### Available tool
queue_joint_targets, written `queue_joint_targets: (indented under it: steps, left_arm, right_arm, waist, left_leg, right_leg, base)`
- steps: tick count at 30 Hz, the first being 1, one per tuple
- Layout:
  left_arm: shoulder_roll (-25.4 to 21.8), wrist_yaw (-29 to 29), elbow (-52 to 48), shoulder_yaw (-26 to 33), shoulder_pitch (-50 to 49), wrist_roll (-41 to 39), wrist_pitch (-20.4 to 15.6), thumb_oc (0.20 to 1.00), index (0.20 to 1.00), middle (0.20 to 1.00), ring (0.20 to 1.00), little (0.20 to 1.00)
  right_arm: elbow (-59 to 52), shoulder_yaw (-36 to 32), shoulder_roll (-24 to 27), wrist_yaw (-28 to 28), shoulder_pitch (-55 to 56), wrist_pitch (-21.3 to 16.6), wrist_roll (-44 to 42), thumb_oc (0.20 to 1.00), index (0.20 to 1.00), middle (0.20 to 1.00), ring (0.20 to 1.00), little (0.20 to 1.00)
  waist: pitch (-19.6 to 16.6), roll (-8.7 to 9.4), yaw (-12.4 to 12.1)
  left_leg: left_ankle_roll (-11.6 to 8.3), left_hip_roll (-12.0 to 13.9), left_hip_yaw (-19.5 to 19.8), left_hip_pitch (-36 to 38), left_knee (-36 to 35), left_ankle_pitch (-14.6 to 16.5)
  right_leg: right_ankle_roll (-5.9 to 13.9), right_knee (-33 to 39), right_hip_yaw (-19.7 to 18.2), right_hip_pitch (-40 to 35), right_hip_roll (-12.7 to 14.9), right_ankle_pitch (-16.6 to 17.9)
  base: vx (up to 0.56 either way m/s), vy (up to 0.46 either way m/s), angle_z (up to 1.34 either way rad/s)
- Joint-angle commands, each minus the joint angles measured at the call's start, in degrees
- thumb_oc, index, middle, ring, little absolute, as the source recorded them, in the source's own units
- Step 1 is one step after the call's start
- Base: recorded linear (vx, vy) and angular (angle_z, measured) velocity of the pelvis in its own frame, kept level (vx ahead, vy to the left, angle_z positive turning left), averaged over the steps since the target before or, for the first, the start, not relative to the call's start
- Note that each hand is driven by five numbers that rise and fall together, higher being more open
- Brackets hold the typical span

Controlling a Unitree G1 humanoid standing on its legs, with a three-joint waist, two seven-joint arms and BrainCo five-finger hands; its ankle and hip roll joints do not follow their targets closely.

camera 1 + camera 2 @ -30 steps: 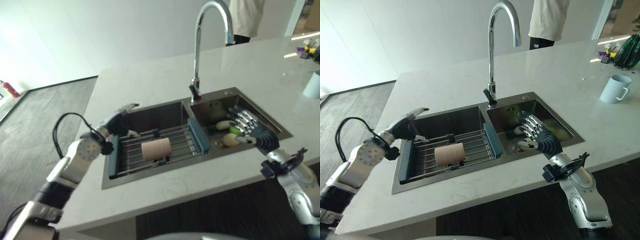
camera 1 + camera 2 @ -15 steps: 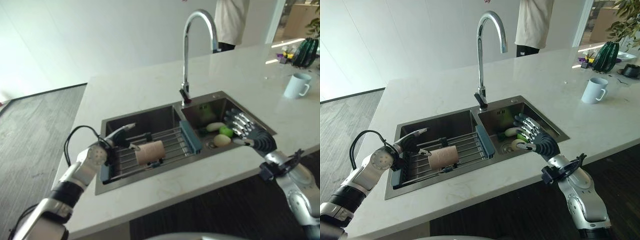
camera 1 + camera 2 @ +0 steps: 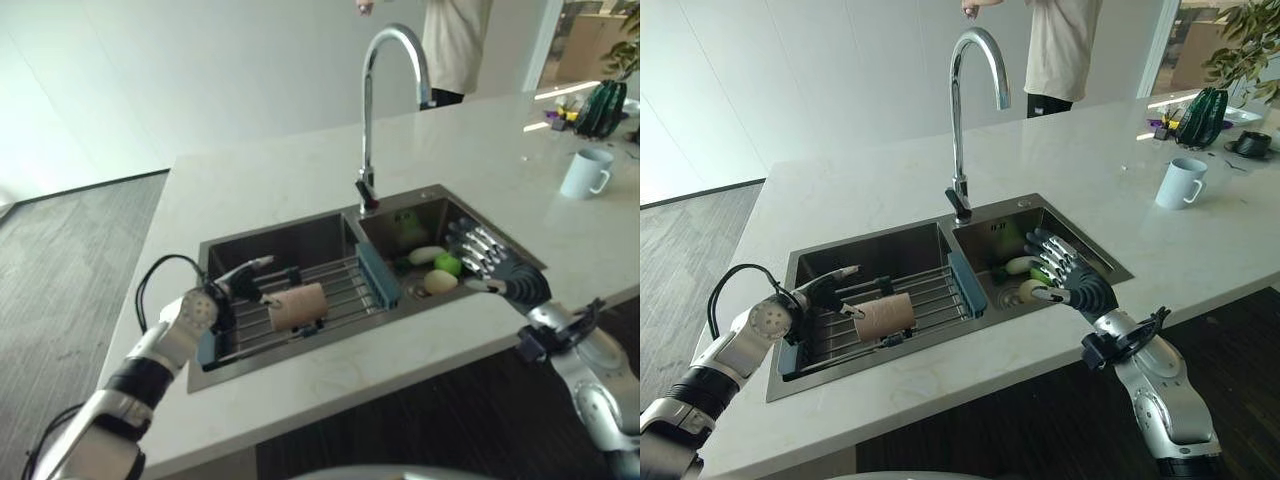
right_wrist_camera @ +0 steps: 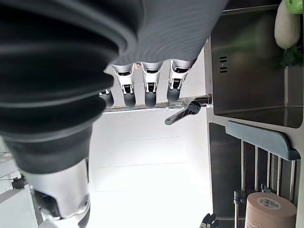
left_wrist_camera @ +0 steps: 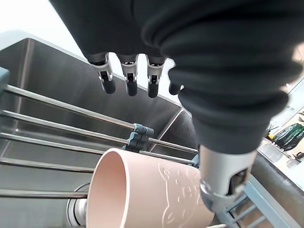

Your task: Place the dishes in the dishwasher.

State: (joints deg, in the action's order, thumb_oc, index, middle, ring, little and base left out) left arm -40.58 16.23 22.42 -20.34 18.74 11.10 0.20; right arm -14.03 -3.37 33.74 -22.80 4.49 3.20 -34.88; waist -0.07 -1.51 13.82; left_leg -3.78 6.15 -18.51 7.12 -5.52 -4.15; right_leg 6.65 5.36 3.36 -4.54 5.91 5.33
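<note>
One pink embossed cup (image 5: 142,194) lying sideways on sink rack (image 3: 330,290), left hand (image 3: 243,276) fingers straight, empty.

Kitchen: double steel sink (image 3: 902,247), tall faucet (image 3: 970,110), pale stone island counter (image 3: 1110,160).

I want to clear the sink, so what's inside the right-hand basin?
In the right basin lie a pale long vegetable, a green round one and a pale round one. The right robot hand, fingers straight, covers whatever lies beneath it.
</note>
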Motion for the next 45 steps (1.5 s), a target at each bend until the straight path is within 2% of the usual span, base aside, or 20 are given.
queue_joint_targets:
  steps: [1, 15, 26, 36, 45]
  left_arm:
    - [-0.67, -0.26, 1.39, -0.03, 6.73, 2.86, -1.14, 1.000, 1.000, 1.000, 1.000, 1.000]
    - [0.89, 0.20, 2.38, -1.88, 6.32, 4.05, -1.77, 1.000, 1.000, 1.000, 1.000, 1.000]
    - [2.16, 0.60, 2.45, -2.37, 4.67, 6.29, -0.82, 1.000, 1.000, 1.000, 1.000, 1.000]
    - [2.52, -2.45, 4.75, -2.83, 4.66, 8.60, 0.51, 1.000, 1.000, 1.000, 1.000, 1.000]
    - [3.50, -2.68, 6.88, -2.53, 4.19, 9.44, 1.33, 1.000, 1.000, 1.000, 1.000, 1.000]
  right_arm:
    - [-2.20, -1.82, 1.32, -0.57, -4.40, -1.95, -0.93, 1.000, 1.000, 1.000, 1.000, 1.000]
    - [-2.10, -1.69, 1.09, -0.71, -3.79, -2.40, -0.69, 1.000, 1.000, 1.000, 1.000, 1.000]
    - [-2.91, -2.48, 1.26, -0.94, -2.78, -2.06, -0.86, 1.000, 1.000, 1.000, 1.000, 1.000]
    - [-3.11, -2.14, 1.32, -0.59, -2.67, -2.03, -0.48, 1.000, 1.000, 1.000, 1.000, 1.000]
    - [-3.49, -2.13, 0.69, -1.01, -2.02, -2.07, 0.05, 1.000, 1.000, 1.000, 1.000, 1.000]
  waist:
    - [0.83, -0.81, 0.33]
    - [0.99, -0.53, 0.96]
    - [1.03, -0.18, 1.20]
    - [1.07, -0.04, 1.18]
    - [1.09, 0.07, 1.41]
  left_leg:
    - [0.51, 0.80, 0.08, 2.52, 0.52, 6.69]
    - [0.70, 1.00, -0.73, 2.90, 0.52, 6.86]
    - [0.79, 1.11, -1.04, 3.14, 0.52, 6.95]
    - [0.83, 1.07, -1.01, 3.14, 0.52, 6.97]
    - [0.90, 0.90, -1.18, 3.05, 0.52, 7.00]
  right_leg:
    - [3.59, -0.36, 0.06, -1.22, 0.15, -4.74]
    - [3.66, -0.36, -0.61, -1.11, 0.04, -4.64]
    - [3.64, -0.36, -0.87, -1.05, -0.12, -4.59]
    - [3.59, -0.36, -0.82, -1.14, -0.27, -4.67]
    - [3.73, -0.36, -0.91, -0.89, -0.16, -4.54]
  base:
    - [0.02, -0.002, -0.03]
    - [0.01, -0.005, -0.03]
    - [0.00, 0.000, 0.00]
    - [0.00, 0.000, 0.00]
    - [0.00, 0.000, 0.00]
